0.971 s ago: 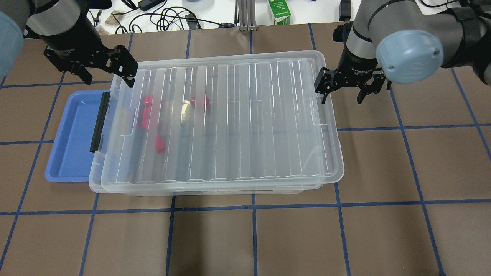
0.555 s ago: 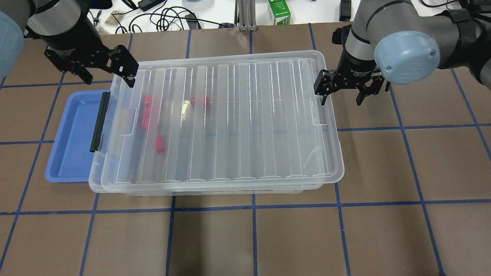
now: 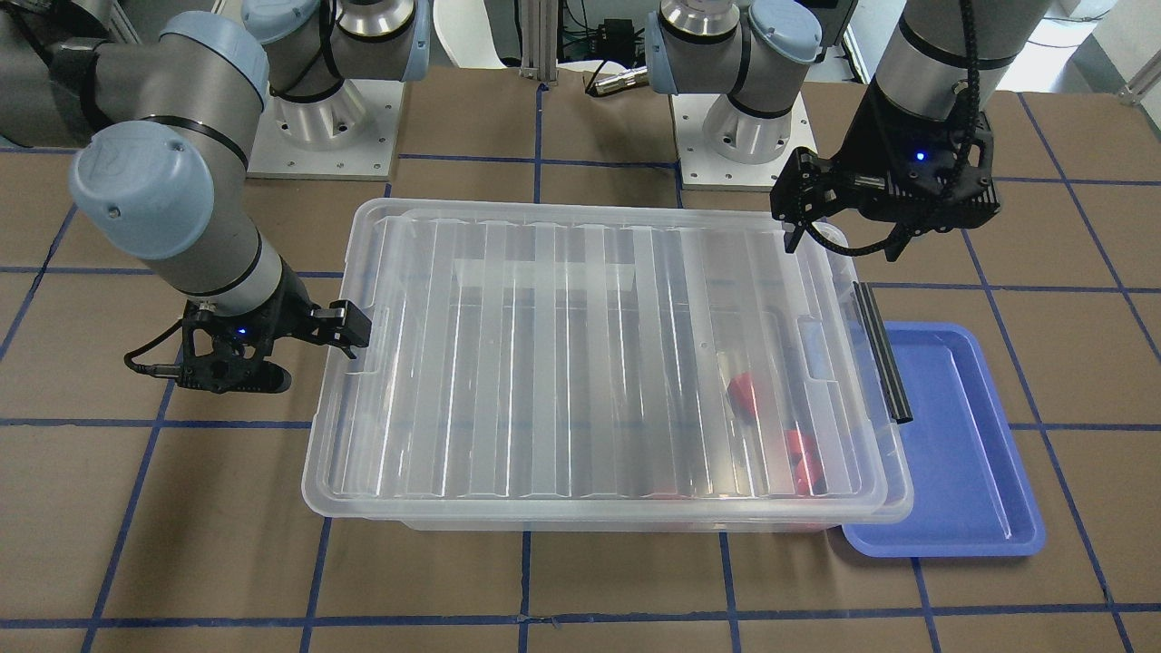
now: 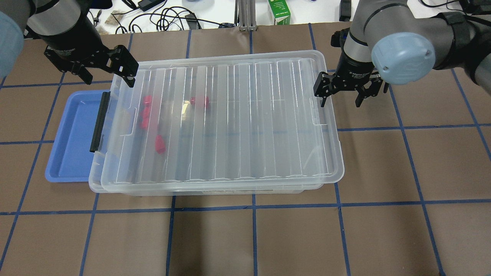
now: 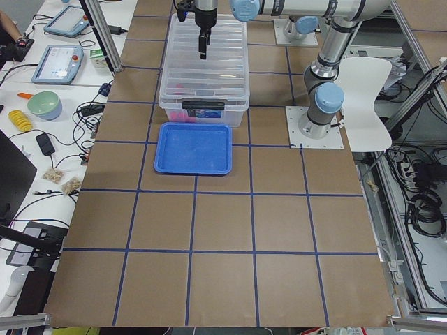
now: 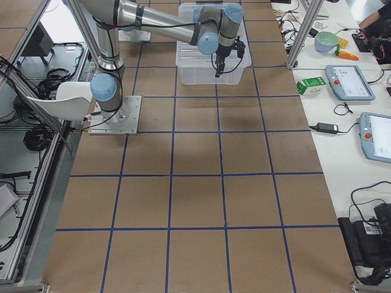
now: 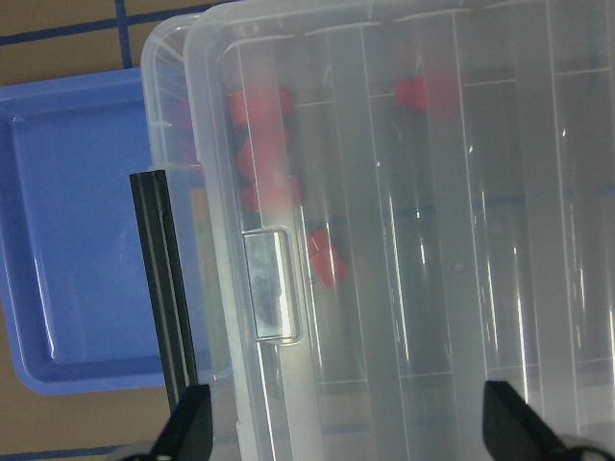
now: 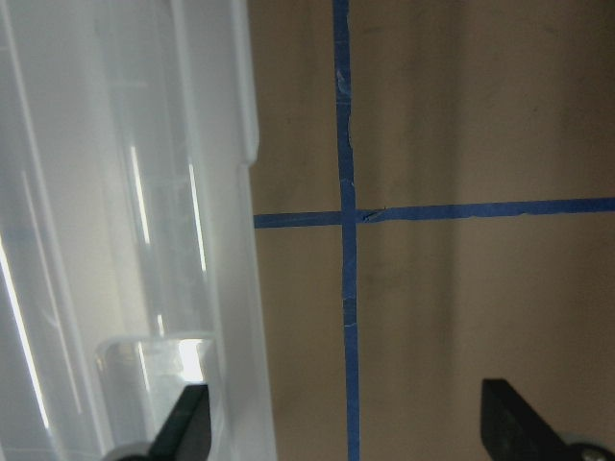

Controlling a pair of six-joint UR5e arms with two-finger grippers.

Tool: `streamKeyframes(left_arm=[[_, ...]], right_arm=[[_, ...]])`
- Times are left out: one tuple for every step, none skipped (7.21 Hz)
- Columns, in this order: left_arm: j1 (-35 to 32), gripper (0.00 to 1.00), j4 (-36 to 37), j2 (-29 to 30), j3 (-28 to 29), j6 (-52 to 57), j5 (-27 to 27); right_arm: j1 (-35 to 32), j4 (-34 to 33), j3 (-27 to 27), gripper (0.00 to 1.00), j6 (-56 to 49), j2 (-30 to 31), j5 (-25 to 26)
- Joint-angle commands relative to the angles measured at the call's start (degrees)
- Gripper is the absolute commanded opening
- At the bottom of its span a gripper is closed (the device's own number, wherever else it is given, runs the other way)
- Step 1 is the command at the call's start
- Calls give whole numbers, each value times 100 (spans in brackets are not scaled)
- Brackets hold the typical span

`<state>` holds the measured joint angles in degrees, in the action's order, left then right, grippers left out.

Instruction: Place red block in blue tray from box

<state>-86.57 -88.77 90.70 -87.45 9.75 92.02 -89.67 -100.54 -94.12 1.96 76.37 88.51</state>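
Observation:
The clear box (image 4: 238,122) lies mid-table with its ribbed lid on. Several red blocks show through the lid near its left end; one elongated red block (image 4: 160,144) lies nearest, also in the left wrist view (image 7: 329,259). The blue tray (image 4: 73,142) lies on the table at the box's left end, partly under the black bar (image 4: 99,122). My left gripper (image 4: 107,76) is open and empty above the box's far-left corner. My right gripper (image 4: 340,97) is open and empty at the box's right end, one finger by the rim (image 8: 144,240).
A green carton (image 4: 279,11) and cables lie beyond the table's far edge. The arm bases (image 3: 744,118) stand in front of the box. Bare brown table with blue tape lines lies in front and to the right of the box.
My right gripper has lowered slightly at the box's right end. The left gripper, box and tray have not moved.

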Motion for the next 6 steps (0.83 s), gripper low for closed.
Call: streamKeyframes(left_arm=[[0,100,0,0,0,0,0],[0,100,0,0,0,0,0],[0,100,0,0,0,0,0],[0,100,0,0,0,0,0],[0,100,0,0,0,0,0],[0,100,0,0,0,0,0]], right_arm=[[72,-1,7,100,-125,-26,61],[90,8,-1,100,-309,-26,70],[117,-1,-1,100,-363,-26,148],[160,-18,-1,100,-563,-17,323],[213,-10,-1,100,-635,-26,377],[318,25,-1,100,-705,-17,377]])
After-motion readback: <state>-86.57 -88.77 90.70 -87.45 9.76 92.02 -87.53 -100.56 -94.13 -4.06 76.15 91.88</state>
